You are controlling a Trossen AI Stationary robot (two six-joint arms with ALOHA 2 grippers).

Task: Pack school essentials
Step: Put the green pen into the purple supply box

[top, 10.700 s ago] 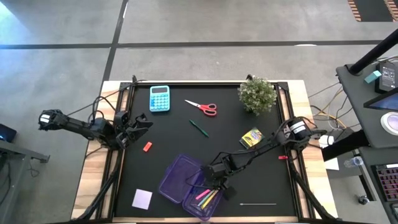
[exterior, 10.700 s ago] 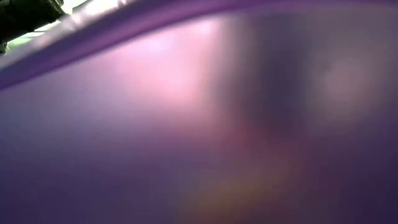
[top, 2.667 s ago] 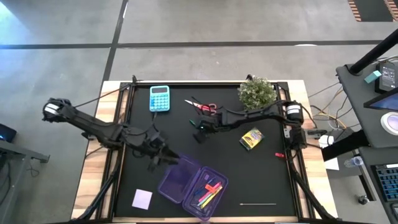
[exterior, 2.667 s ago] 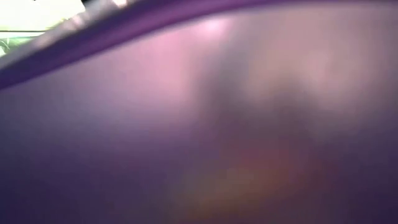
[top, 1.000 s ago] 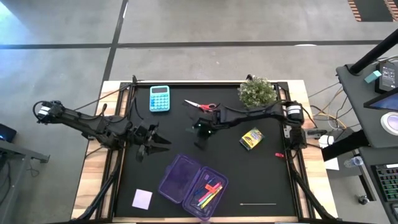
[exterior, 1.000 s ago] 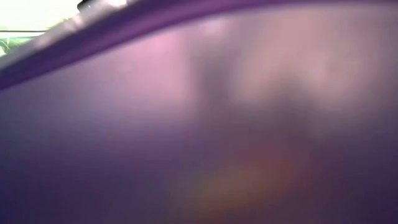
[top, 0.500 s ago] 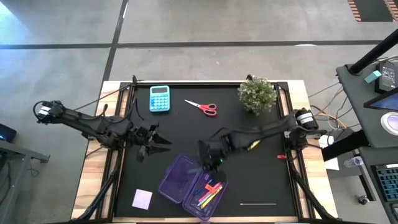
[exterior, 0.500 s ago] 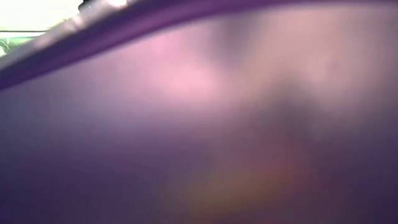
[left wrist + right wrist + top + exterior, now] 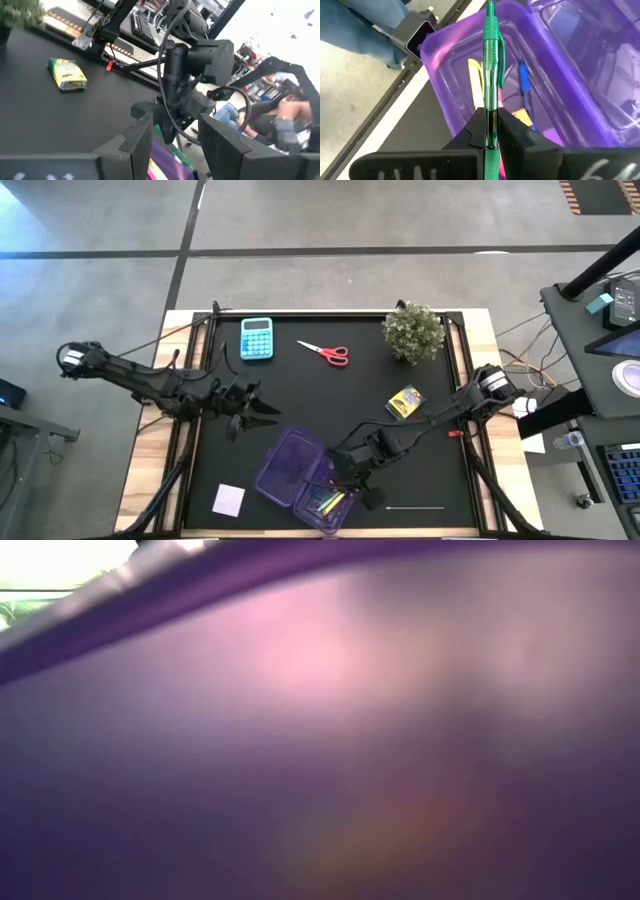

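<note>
Since a second ago the right hand (image 9: 345,477) has carried its pen from mid-surface to above the translucent purple plastic case (image 9: 285,470); the left hand (image 9: 258,412) waits open, empty, beside it. The low view shows only purple blur. In the right wrist view, the thin green pen (image 9: 490,75), pinched shut, points into the case for dropping beside the yellow pen (image 9: 474,80) and the blue pen (image 9: 524,82).

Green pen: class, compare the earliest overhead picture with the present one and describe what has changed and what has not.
The green pen has left the middle of the table; the right gripper is shut on it over the purple case. A small red item left of the middle has gone too. The left gripper, open, has moved inward. Scissors, calculator, plant, crayon box and note pad stayed.
</note>
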